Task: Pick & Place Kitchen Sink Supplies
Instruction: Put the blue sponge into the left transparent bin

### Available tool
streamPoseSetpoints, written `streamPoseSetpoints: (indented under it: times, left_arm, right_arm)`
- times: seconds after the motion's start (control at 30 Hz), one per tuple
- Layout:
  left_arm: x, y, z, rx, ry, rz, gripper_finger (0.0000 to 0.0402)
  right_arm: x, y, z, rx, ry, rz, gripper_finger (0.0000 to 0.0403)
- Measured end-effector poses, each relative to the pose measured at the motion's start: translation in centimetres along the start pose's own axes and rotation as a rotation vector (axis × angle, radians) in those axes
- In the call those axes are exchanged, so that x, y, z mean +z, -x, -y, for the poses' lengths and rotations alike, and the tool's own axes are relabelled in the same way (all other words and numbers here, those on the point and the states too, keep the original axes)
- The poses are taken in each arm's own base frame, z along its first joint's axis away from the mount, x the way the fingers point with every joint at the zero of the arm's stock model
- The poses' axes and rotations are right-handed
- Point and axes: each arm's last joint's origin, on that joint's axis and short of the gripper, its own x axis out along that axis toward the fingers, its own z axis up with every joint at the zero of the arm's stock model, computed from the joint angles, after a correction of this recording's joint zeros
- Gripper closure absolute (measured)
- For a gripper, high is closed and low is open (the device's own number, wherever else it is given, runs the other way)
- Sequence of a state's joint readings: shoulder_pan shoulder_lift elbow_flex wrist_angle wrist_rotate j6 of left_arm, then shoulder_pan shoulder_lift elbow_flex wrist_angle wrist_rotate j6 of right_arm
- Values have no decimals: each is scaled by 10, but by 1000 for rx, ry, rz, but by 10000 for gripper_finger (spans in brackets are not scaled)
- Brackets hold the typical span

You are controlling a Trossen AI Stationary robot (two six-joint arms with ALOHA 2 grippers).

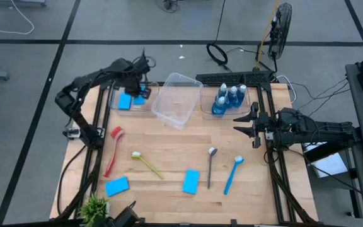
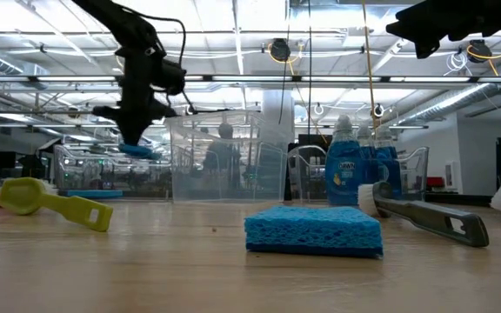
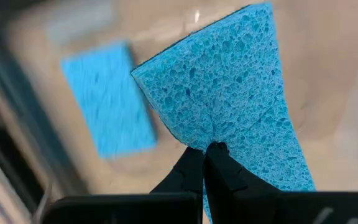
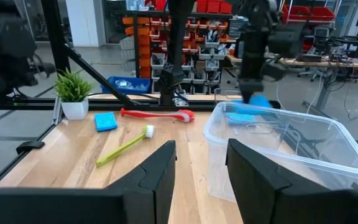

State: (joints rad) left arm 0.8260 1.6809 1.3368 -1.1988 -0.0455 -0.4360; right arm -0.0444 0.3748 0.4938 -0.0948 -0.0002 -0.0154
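High view: left gripper point(image 1: 140, 94) at about 11 o'clock on the table point(image 1: 169, 151), over the left clear bin point(image 1: 131, 101). Left wrist view confirms its fingers point(image 3: 219, 180) pinched tight on a blue sponge point(image 3: 235, 93); sponge hangs above the bin floor, where a second sponge point(image 3: 107, 102) lies flat.

Right gripper point(image 1: 249, 126) hovers at about 3 o'clock, just inside the table's right edge, fingers point(image 4: 160, 171) parted, nothing between them.

Middle bin point(image 1: 176, 99) at 12 o'clock, sitting askew. Right bin point(image 1: 227, 101) at about 1 o'clock holds the blue bottles point(image 1: 229, 98), upright.

Loose on the table:
- red brush point(image 1: 113, 150), 9 o'clock
- yellow brush point(image 1: 147, 164), 7 o'clock
- sponge at 8 o'clock point(image 1: 116, 186), near the green plant point(image 1: 94, 207)
- sponge at 6 o'clock point(image 1: 191, 181)
- grey brush, just beside that sponge
- blue brush point(image 1: 232, 173), 5 o'clock
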Motion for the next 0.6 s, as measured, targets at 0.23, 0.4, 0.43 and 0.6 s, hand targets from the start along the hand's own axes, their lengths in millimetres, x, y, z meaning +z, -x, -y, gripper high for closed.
streamPoseSetpoints:
  times: [0.23,0.4,0.43,0.6]
  left_arm:
    - [-13,-30,0,-26,19,-8,401]
    - [-10,-36,-3,-53,37,34,401]
    - [-10,-37,-4,-49,38,33,401]
    - [-9,-38,-6,-31,27,37,401]
  right_arm:
    - [0,0,0,-2,0,0,273]
    - [0,0,0,0,0,0,273]
    - [0,0,0,0,0,0,273]
    - [0,0,0,0,0,1,273]
